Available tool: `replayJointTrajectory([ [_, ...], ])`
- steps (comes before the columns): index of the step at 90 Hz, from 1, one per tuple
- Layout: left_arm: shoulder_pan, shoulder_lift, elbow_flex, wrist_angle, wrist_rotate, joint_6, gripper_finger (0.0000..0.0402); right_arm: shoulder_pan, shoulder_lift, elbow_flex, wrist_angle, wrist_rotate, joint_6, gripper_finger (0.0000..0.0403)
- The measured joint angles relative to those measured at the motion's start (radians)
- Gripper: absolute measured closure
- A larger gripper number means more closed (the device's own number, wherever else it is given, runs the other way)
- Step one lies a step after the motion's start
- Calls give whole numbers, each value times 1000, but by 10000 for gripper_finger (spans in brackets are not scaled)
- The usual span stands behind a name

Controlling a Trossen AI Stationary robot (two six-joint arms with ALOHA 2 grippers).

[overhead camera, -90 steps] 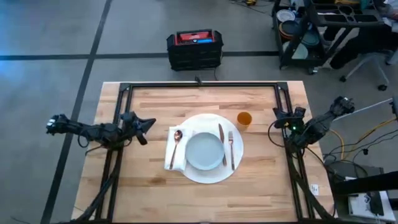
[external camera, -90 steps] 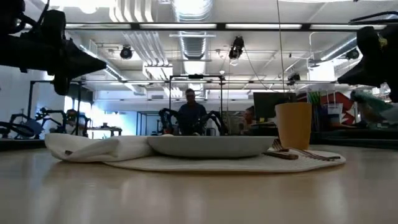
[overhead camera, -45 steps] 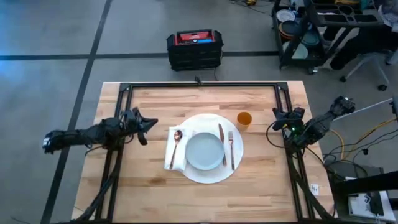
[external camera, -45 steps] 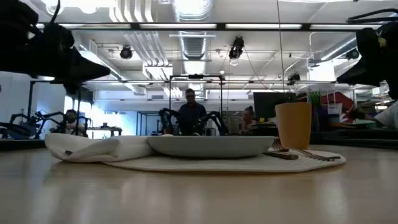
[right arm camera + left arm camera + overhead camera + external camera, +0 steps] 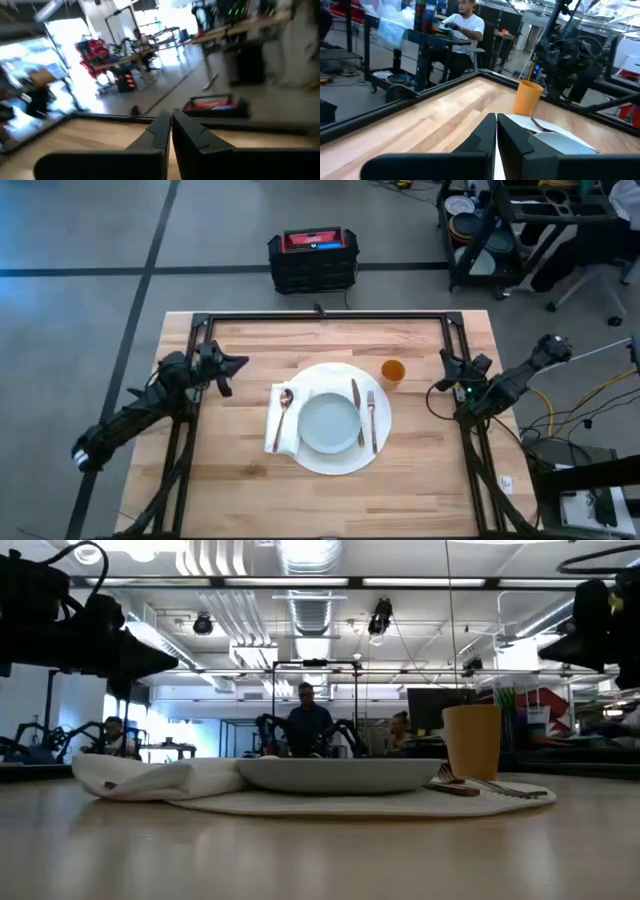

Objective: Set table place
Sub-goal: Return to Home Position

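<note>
Jaws together, both arms; plate partly behind left pair.

From above, the plate covers the mat's middle. In the low view the plate's rim hides the mat's far part, and the fork's tines can be made out. In its wrist view the left pincer blocks part of the plate. The right wrist view's room is blurred
</note>
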Motion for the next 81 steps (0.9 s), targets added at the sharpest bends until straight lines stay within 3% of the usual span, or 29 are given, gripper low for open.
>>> replayJointTrajectory([
  [15, 0, 1, 0, 0, 2, -1, 402, -187, -2, 0, -1, 3, -98, 403],
  [51, 0, 34, 0, -2, -7, 13, 402, -912, -2, 0, -1, 3, -42, 403],
  [64, 0, 90, 0, -3, -8, 50, 402, -1015, -2, -1, 20, -33, -29, 403],
  [81, 0, 122, 0, -3, -9, 44, 402, -999, 73, -2, 55, -96, -69, 403],
])
